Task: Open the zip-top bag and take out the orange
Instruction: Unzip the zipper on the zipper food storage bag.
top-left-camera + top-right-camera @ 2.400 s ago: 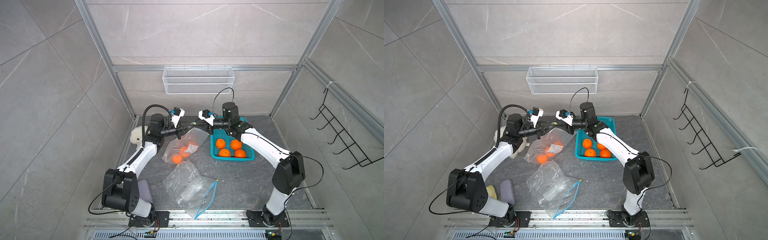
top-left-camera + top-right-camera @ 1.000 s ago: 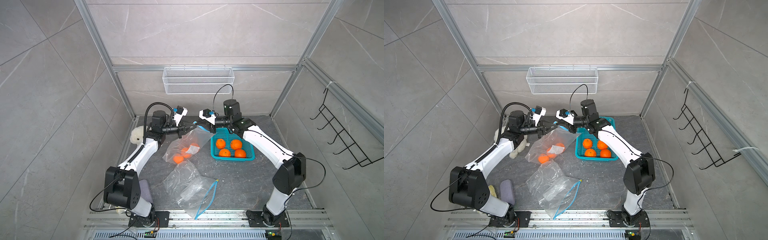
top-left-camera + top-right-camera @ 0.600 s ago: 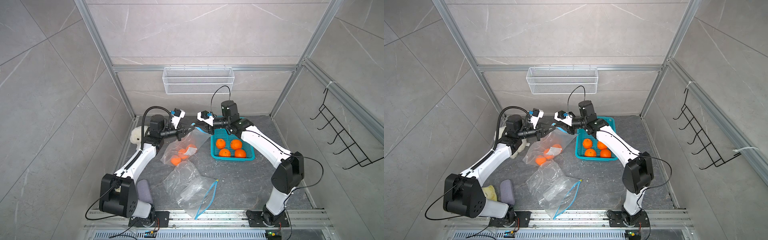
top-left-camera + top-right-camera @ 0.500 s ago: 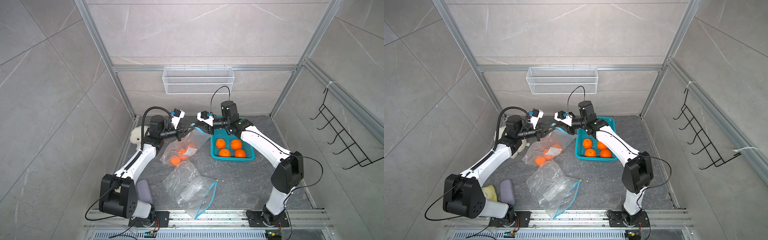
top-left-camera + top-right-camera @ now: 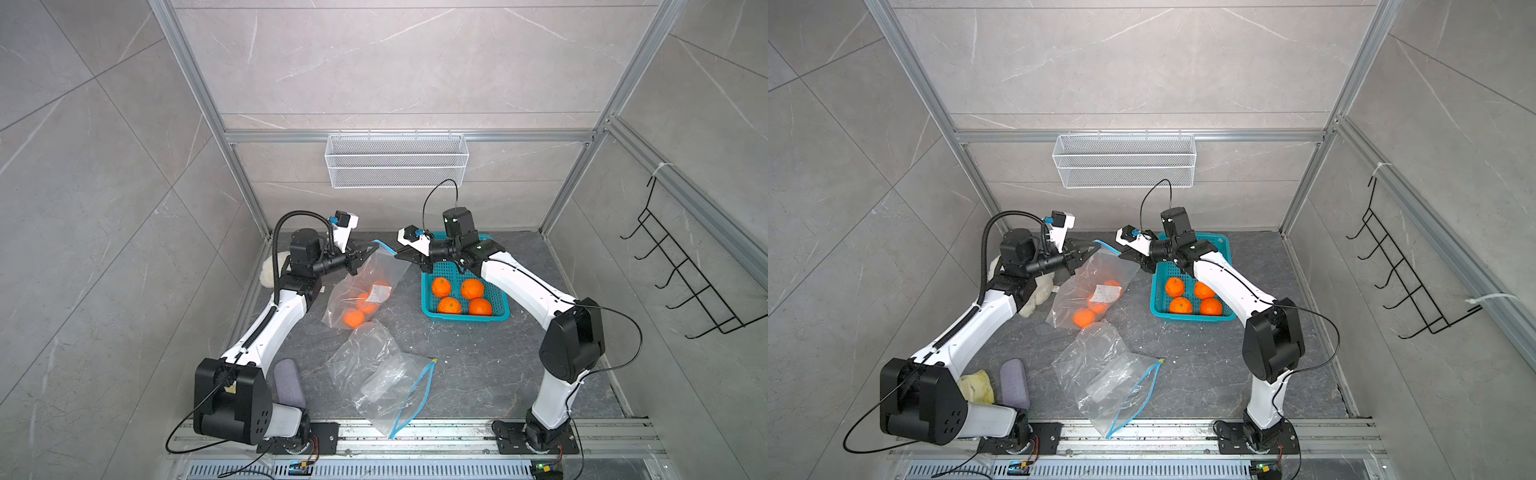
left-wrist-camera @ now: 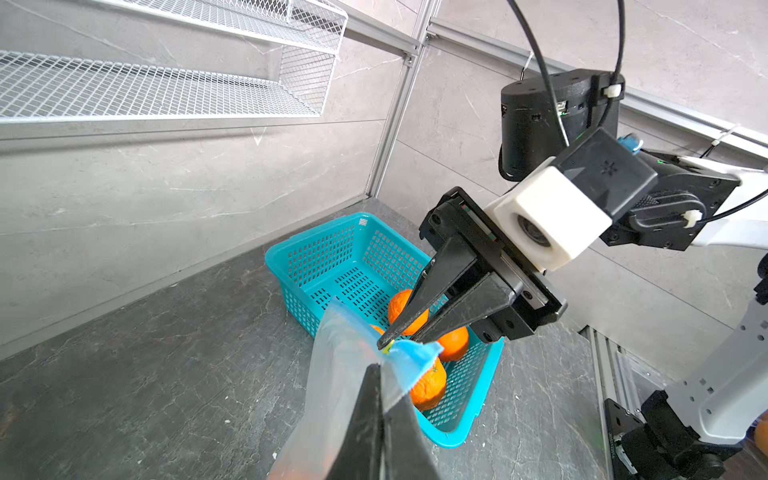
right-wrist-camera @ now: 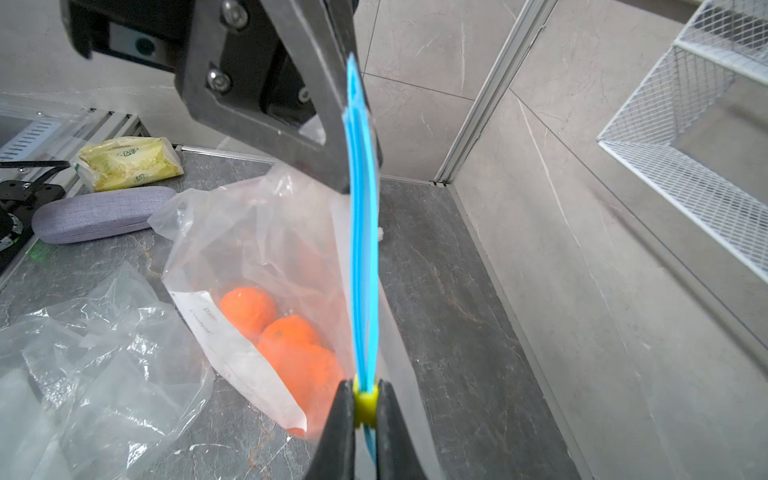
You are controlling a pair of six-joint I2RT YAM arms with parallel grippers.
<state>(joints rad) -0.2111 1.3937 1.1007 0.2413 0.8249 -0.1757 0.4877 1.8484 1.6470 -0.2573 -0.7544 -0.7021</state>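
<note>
Because the left hand is clamped on a top corner of the zip-top bag, holding the blue seal taut, the right hand, closed on the yellow slider, looks set to pull it open, the oranges sagging inside over the left-middle of the worktop.

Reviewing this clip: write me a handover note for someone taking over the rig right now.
Left gripper: jaws shut on the blue zip edge of the bag, holding its top up.
Right gripper: jaws shut on the yellow slider at the strip's other end.
Oranges are all inside the bag; the teal basket beside it holds four more.
Done: both grips set.
Left: run the slider, open the mouth, take an orange out.
</note>
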